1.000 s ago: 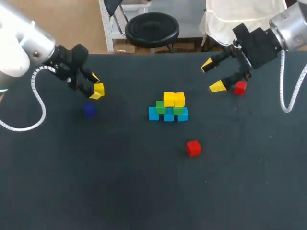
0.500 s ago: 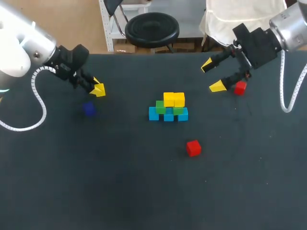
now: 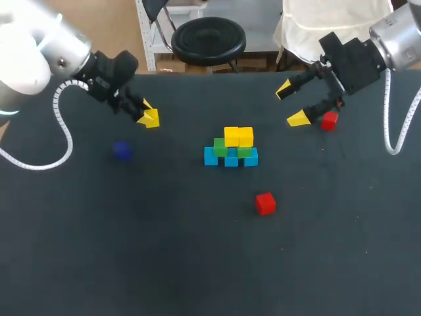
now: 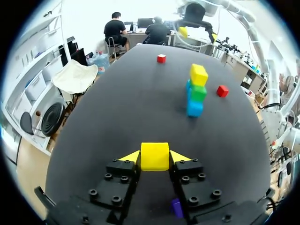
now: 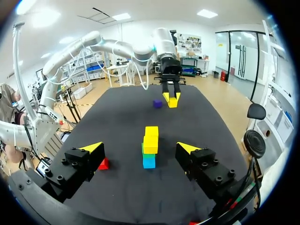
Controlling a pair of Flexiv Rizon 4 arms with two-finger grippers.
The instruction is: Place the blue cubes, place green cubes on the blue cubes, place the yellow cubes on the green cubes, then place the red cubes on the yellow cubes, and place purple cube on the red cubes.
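Nearest you on the surface (image 3: 197, 263), a red cube (image 3: 265, 203) lies alone. It is well apart from the stack (image 3: 231, 148) and probably waits there because red goes on only once the yellow layer is done.

The stack has a row of blue cubes (image 3: 231, 160) at the bottom, green cubes (image 3: 220, 146) on them and two yellow cubes (image 3: 238, 136) on top. The row's long axis runs from one of your arms toward the other, so each wrist view sees it end-on as a single column.

The purple cube (image 3: 122, 151) lies off to the left, apart from everything. It looks parked there, being the last piece to go on.

Your left end effector (image 3: 148, 117) hangs above the surface past the purple cube, clamped on a third yellow cube (image 4: 154, 156). Its flat faces sit square against the fingers. A cube has no long axis, but this grip lines its edges up with the stack ahead, which should help you set it down flush.

Farthest away, your right end effector (image 3: 293, 104) hangs with its fingers wide apart and nothing between them. It points toward the stack, and a second red cube (image 3: 329, 120) lies just beside it, handy for the next layer.
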